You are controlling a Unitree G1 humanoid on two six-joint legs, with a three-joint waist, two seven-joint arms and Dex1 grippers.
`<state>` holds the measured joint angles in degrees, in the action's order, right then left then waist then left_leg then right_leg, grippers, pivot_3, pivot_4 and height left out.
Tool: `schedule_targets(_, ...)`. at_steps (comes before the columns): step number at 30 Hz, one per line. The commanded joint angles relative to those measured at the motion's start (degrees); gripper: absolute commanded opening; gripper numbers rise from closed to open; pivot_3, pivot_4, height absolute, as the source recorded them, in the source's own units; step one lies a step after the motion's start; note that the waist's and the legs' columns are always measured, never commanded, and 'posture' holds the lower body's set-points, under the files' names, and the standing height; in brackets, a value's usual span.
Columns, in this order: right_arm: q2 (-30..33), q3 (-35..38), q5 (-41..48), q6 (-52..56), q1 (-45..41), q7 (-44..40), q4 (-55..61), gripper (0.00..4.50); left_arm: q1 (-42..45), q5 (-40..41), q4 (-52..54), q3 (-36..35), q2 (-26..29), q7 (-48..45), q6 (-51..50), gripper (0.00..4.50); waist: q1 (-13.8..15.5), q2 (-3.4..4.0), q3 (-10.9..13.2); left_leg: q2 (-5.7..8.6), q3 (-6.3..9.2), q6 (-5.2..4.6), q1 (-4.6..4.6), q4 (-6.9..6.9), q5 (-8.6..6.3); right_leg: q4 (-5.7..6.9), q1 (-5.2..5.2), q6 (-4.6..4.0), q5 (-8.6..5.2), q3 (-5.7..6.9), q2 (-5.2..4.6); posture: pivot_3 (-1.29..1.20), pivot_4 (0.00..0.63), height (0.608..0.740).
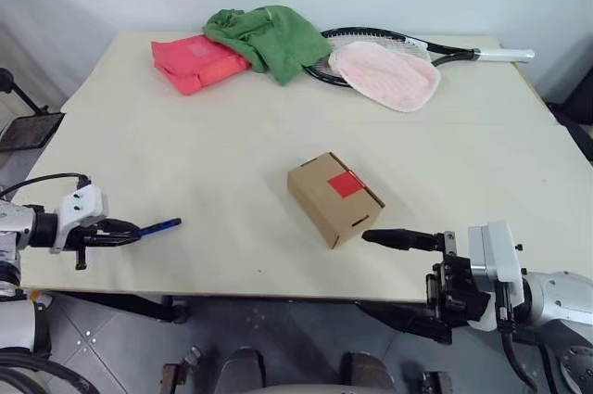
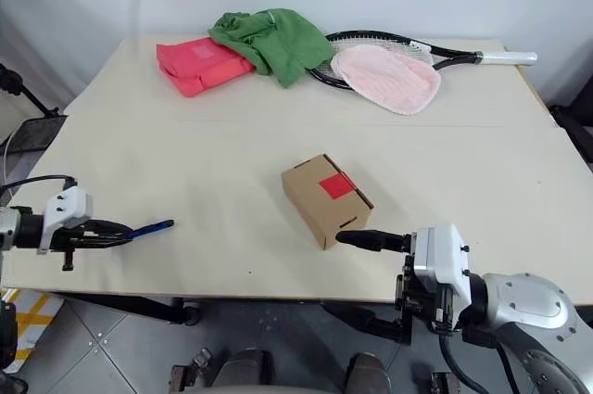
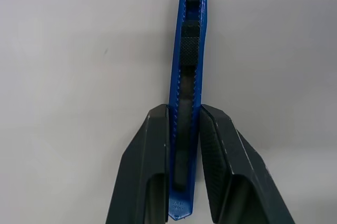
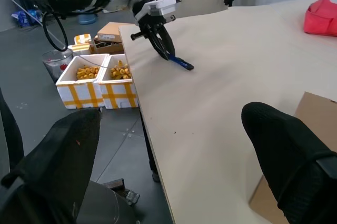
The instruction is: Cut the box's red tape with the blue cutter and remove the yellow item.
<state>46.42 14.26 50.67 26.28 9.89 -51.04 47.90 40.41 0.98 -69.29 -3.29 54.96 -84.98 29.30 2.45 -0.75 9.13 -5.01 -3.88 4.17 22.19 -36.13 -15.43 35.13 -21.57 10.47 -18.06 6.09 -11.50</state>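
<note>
— Blue plastic between black fingers [image 3: 152,171]: what is that at the left jaws?

— The cutter [image 3: 186,103]. The left gripper [image 1: 119,232] has its jaws drawn in on both sides of the cutter's rear half, the pads right against its edges. The front end sticks out past the fingertips, lying low over the bench [image 1: 213,134] near its left front corner.

— And the right side?

— The right gripper [image 4: 174,145] has its jaws spread wide, grasping nothing. It hangs at the front edge of the bench, pointing toward the robot's left. One finger [image 1: 403,239] reaches in over the bench just beside the box's near corner; I cannot tell whether they touch.

— Where is the box?

— The box [image 1: 332,197] sits shut at about the middle of the bench, turned at an angle, well apart from the cutter. The red tape [image 1: 346,184] lies on its top face, across the flap seam, whole.

— What else is on the bench?

— Along the far edge: a pink-red folded bag [image 1: 196,62], a green cloth [image 1: 269,37] partly over it, a racket [image 1: 435,49] and a pink cloth [image 1: 384,74] lying on the racket's head.

— Beyond the bench?

— In the right wrist view, white foam boxes [image 4: 97,84] with yellow tape stand on the floor by the left side.
</note>
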Motion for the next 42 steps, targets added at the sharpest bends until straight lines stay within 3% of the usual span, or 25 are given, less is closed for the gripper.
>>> schedule_targets(1,0.2,0.8,0.1,-1.2,0.0,-0.5,1.4,4.50,0.1,3.3,6.5,0.2,-4.1,-4.7,-1.5,0.74,0.6,-0.01,0.0,0.00,0.00,0.00,0.02,-0.02,0.00,0.00,0.00,0.00,0.00,0.00,0.00,0.00,0.150,0.740)
schedule_targets(8,0.0,0.9,-0.7,-1.5,1.6,-0.4,2.1,4.50,-6.8,6.2,37.6,6.3,-10.2,-2.0,-14.5,0.74,0.3,-0.51,0.2,-0.01,0.01,-0.02,0.11,-0.07,-0.02,-0.04,-0.02,0.00,0.01,0.01,0.02,0.00,0.150,0.740)
schedule_targets(17,0.7,6.6,-1.1,-0.6,10.1,0.2,4.1,4.50,-8.6,3.1,71.0,17.3,-15.4,7.5,-43.2,0.74,0.3,-0.70,0.3,-0.01,0.01,-0.02,0.12,-0.08,-0.02,-0.10,-0.02,0.00,0.01,0.01,0.02,0.00,0.150,0.740)
schedule_targets(24,0.3,7.4,-5.2,0.4,17.0,3.3,5.8,4.50,-8.1,-2.2,85.0,26.5,-17.8,13.6,-59.7,0.74,0.6,-0.73,0.3,-0.01,0.03,-0.03,0.15,-0.16,-0.04,-0.13,-0.01,0.00,0.01,0.00,0.02,0.00,0.150,0.740)
schedule_targets(31,1.0,3.5,-7.5,4.8,16.7,9.5,7.0,4.50,-6.2,-8.0,87.8,34.1,-21.2,20.2,-66.4,0.74,0.7,-0.75,0.4,-0.01,0.04,-0.07,0.18,-0.22,-0.07,-0.18,-0.01,-0.02,0.01,0.00,0.02,0.00,0.150,0.740)
schedule_targets(34,2.1,1.9,-7.7,9.4,15.2,13.2,7.4,3.63,-6.1,-9.3,88.6,35.5,-21.5,21.7,-68.0,0.70,0.7,-0.74,0.3,0.00,0.05,-0.09,0.18,-0.27,-0.09,-0.21,0.00,-0.03,0.01,0.00,0.01,0.00,0.150,0.740)
schedule_targets(42,1.4,-13.8,-15.8,18.0,1.2,20.5,0.9,0.79,-6.9,-11.2,93.1,39.0,-20.5,23.7,-72.3,0.70,0.8,-0.71,0.3,-0.01,0.08,-0.21,0.24,-0.56,-0.23,-0.38,0.06,-0.06,0.02,0.00,0.01,0.00,0.150,0.740)
